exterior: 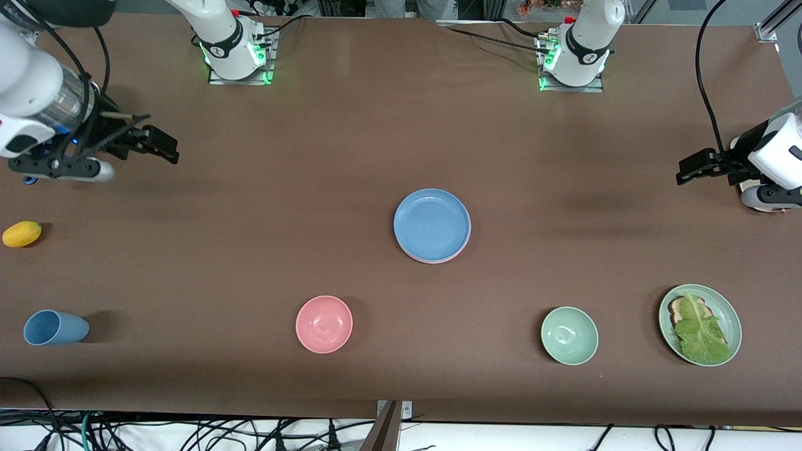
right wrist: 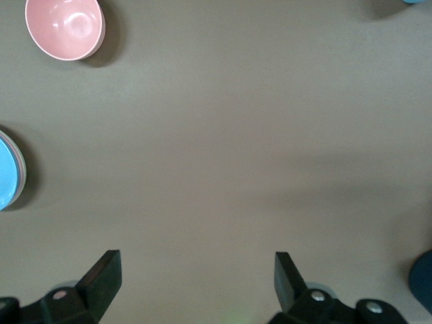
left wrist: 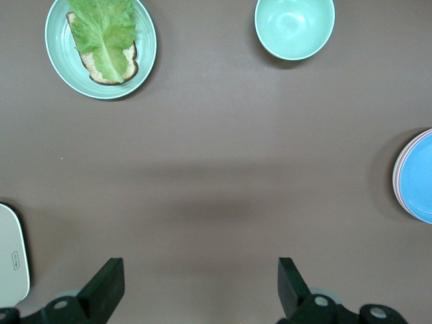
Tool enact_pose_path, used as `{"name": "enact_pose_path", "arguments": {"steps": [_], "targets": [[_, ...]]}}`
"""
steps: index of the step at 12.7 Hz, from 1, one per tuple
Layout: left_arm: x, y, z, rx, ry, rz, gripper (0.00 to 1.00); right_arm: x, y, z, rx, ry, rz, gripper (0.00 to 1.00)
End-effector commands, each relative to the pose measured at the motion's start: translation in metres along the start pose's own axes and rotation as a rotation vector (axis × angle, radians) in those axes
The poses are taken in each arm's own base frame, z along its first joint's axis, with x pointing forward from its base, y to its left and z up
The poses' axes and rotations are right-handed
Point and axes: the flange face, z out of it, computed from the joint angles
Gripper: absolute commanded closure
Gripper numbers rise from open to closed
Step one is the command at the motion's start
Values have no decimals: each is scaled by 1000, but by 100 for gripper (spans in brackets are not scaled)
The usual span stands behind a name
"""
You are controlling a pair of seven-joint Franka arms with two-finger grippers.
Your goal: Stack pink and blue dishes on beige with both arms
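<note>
Brown table (exterior: 250, 250), blue plate (exterior: 432, 224) on top of a pink plate (exterior: 438, 259) edge mid-frame, green plate (exterior: 727, 313) with bread (exterior: 678, 306) and lettuce (exterior: 700, 332) lower corner, pink bowl (exterior: 324, 324) and green bowl (exterior: 569, 335) holding nothing, blue cup (exterior: 55, 327) tipped over, left gripper (exterior: 695, 168) and right gripper (exterior: 153, 143) wide open, holding nothing

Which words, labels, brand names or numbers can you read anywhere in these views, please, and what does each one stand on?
No text can be read in any view.
White device at the edge of the left wrist view: a small dark mark, too small to read.
Black bands on the arm bases: small white marks, too blurred to read.
Blue plate, pink bowl, green bowl, green plate, blue cup: no lettering shows.
</note>
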Motion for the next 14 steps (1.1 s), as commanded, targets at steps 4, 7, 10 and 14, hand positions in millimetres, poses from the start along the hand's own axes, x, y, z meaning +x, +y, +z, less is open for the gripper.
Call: {"name": "enact_pose_path", "arguments": {"steps": [4, 7, 10, 14], "targets": [[0, 1, -1, -14, 5, 9, 0, -6, 4, -4, -11, 31, -18, 0], [0, 2, -1, -14, 6, 9, 0, -3, 18, -8, -6, 40, 4, 0], [0, 2, -1, -14, 5, 9, 0, -1, 36, -8, 8, 42, -29, 0], [1, 2, 1, -14, 0, 9, 0, 0, 36, -10, 5, 47, -37, 0]]}}
